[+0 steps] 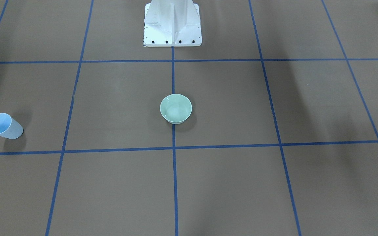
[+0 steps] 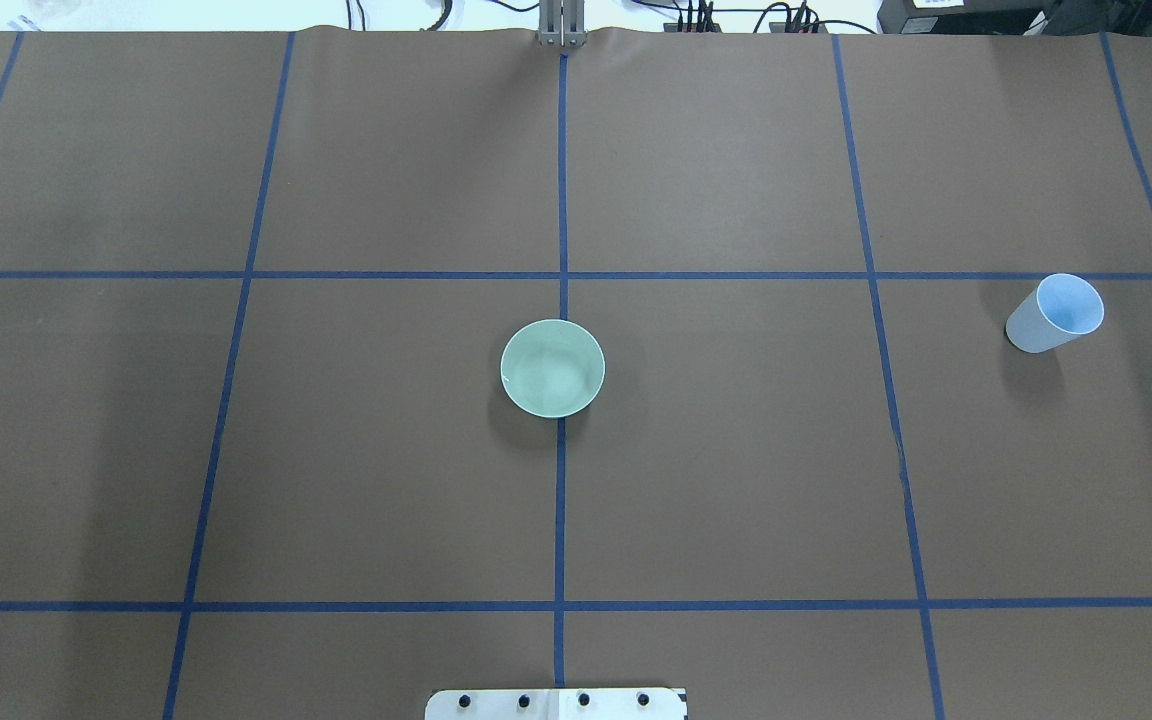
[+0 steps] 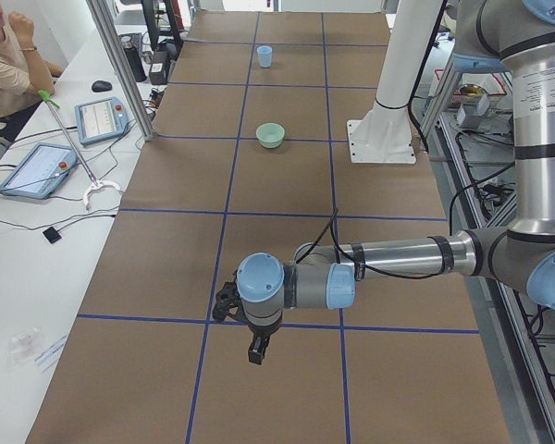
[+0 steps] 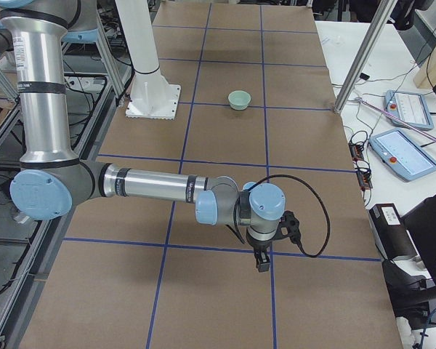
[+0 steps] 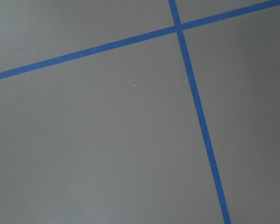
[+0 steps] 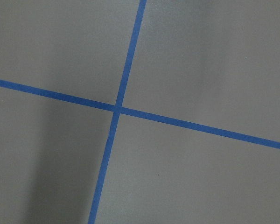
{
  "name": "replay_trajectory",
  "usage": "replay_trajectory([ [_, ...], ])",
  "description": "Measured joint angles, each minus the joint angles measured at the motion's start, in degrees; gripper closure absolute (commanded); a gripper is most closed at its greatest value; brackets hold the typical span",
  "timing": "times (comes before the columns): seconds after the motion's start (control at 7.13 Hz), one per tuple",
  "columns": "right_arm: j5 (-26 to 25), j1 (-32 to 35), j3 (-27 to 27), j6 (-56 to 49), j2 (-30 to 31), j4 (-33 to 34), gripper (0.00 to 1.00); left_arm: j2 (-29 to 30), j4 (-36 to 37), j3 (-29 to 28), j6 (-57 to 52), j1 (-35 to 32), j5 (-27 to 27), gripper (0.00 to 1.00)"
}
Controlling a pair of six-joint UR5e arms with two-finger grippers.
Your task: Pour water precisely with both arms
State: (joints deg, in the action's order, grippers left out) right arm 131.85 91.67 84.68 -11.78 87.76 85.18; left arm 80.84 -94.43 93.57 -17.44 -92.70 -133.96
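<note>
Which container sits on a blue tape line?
The pale green bowl, straddling the centre line; the light blue cup stands inside a grid square, off the tape.

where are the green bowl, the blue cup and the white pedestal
green bowl (image 2: 552, 368): overhead view, inside bottom
blue cup (image 2: 1056, 313): overhead view, inner wall
white pedestal (image 1: 172, 26): front-facing view, middle rib

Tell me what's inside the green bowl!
Inside the green bowl only its smooth pale bottom shows, with no solid thing in it. Nothing covers it from above. Whether clear water lies in it cannot be told from these views.
</note>
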Motion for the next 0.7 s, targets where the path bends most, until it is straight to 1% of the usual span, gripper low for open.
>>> replay_trajectory([
  [0.7, -0.2, 0.0, -0.5, 0.0, 0.0, 0.0, 0.0, 0.1, 0.0, 0.4, 0.4, -0.2, -0.3, 0.0],
])
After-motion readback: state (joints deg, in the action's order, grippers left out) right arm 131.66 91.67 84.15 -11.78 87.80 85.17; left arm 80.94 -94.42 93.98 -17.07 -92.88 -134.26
